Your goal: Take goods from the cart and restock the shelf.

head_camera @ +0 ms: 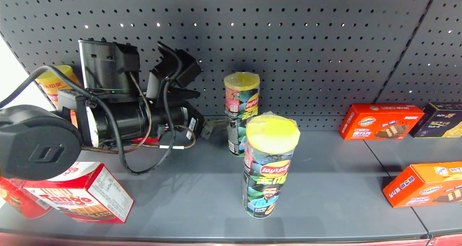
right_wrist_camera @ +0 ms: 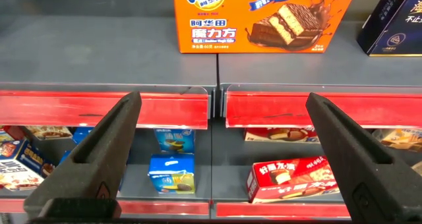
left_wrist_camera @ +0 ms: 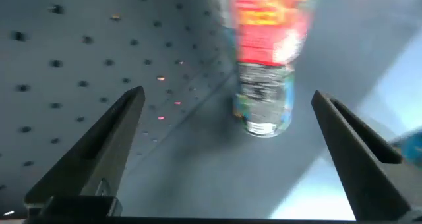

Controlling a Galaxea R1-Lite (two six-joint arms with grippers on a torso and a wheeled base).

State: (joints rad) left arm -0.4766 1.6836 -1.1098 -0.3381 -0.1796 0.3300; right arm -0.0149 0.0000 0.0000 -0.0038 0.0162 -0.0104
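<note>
Cardboard, thin-walled and light: the rear chip can stands upright on the shelf near the back panel, with the front can just before it. My left fingers are spread wide and empty, and the rear can is ahead of them. I judge it smooth and easily crushed, best held gently at mid-body. My right fingers are wide and empty too, facing a red shelf rail.

Front can, rear can, seemingly upright

free: shelf right of front can | obstacle: rear can, seemingly just behind
</note>
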